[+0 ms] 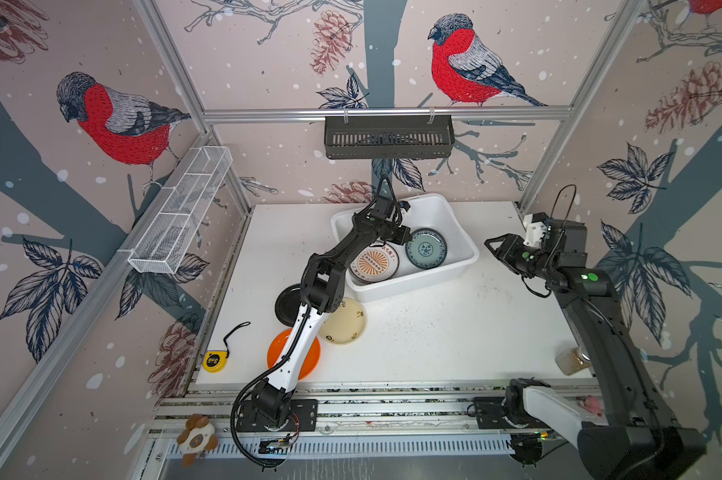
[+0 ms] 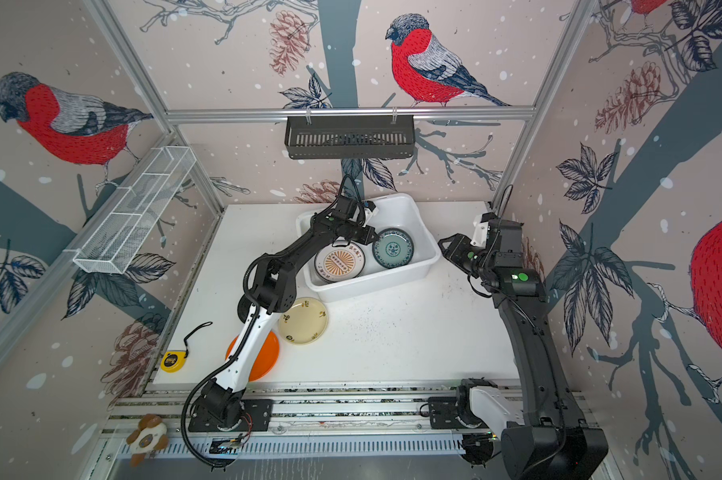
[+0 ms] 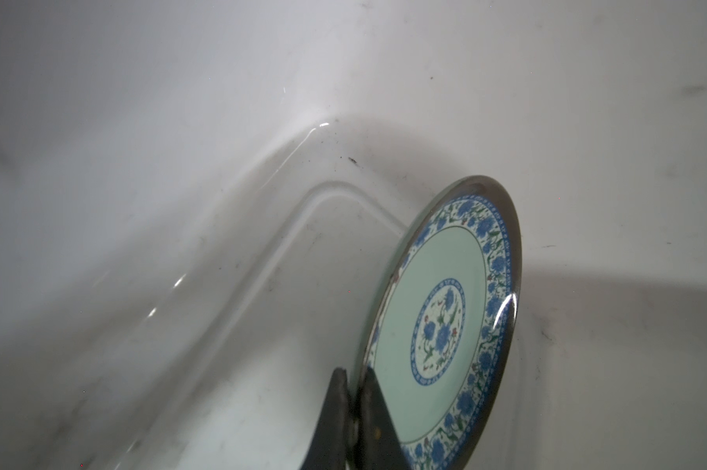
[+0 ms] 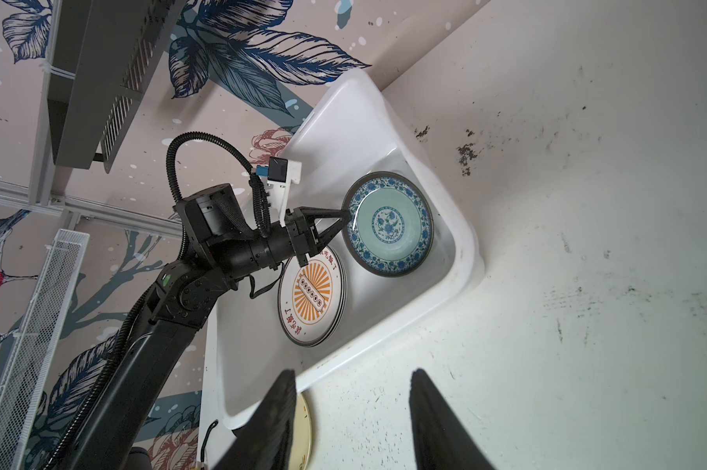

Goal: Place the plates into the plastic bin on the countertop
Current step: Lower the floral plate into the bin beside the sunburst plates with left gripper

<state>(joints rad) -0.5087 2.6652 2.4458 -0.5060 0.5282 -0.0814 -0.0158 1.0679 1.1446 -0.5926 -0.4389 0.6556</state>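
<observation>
Orange plate (image 1: 274, 351), cream plate (image 1: 342, 322) and black plate (image 1: 286, 303) wait on the near countertop (image 1: 434, 332). Beyond, in the plastic bin (image 1: 413, 286), the left gripper (image 4: 345, 214) pinches the tilted teal-patterned plate (image 1: 426, 248) by its rim, apparently to lower it beside the sunburst plates (image 1: 374, 262); the right gripper (image 4: 354, 372) hangs half-open, empty.

A black slatted basket (image 1: 388, 136) hangs from the rear rail (image 1: 268, 114). A white wire rack (image 1: 180, 212) is fixed along the left side. A yellow tape measure (image 1: 215, 360) lies front left. A clear jar (image 1: 573, 359) stands front right.
</observation>
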